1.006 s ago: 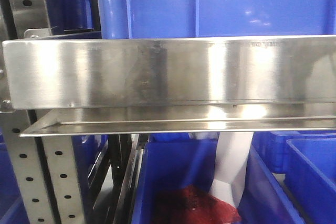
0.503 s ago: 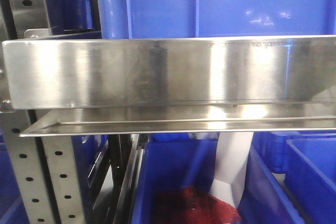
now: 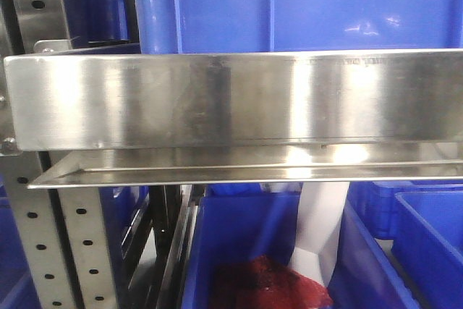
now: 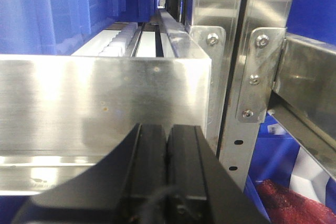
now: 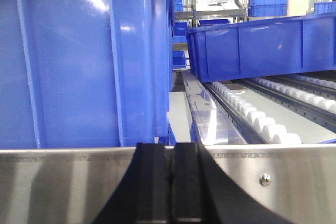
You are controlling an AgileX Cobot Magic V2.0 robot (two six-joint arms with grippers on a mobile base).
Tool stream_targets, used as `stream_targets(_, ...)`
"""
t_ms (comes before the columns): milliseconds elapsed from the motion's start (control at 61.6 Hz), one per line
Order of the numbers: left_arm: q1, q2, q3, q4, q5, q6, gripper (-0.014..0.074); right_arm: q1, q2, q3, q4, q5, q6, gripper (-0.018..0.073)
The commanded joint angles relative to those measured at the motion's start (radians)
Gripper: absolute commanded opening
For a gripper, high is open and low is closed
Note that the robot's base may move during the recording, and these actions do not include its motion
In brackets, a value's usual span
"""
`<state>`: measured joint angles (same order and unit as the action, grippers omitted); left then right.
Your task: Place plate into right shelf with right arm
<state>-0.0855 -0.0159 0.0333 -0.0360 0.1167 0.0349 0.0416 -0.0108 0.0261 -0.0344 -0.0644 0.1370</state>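
The plate shows in no view. The right shelf's shiny steel front rail [image 3: 231, 99] fills the front view, with a hole-punched upright [image 3: 79, 251] at the left. My left gripper [image 4: 167, 127] is shut and empty, its black fingers close in front of a steel rail [image 4: 100, 98]. My right gripper [image 5: 174, 146] is shut and empty, its fingertips at the top edge of the shelf's front rail [image 5: 63, 182], just right of a large blue bin [image 5: 79, 56].
A big blue bin [image 3: 304, 5] sits above the rail. Lower bins [image 3: 246, 229] hold something red [image 3: 268, 284] and a white piece [image 3: 318, 226]. White rollers [image 5: 262, 119] run back on the shelf bed under another blue bin [image 5: 262, 45]. Bolted uprights [image 4: 252, 77] stand right of the left gripper.
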Motion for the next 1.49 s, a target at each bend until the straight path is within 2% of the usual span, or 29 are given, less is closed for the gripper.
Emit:
stream_targets(0, -0.007, -0.007, 0.008, -0.006, -0.086, -0.003, -0.0047, -0.003, -0.013, -0.004, 0.001, -0.100, -0.052, 0.0055)
stream_targets(130, -0.007, -0.007, 0.008, -0.006, -0.086, -0.003, -0.0047, -0.003, -0.013, -0.004, 0.005, -0.100, -0.093, 0.0055)
stream_targets(308, -0.007, -0.007, 0.008, -0.006, -0.086, -0.003, -0.0047, -0.003, -0.013, -0.003, 0.075, -0.037, -0.092, 0.0055)
stream_targets(1476, -0.007, -0.007, 0.008, -0.006, -0.086, -0.003, -0.0047, -0.003, -0.013, -0.004, 0.075, -0.010, -0.092, 0.0055)
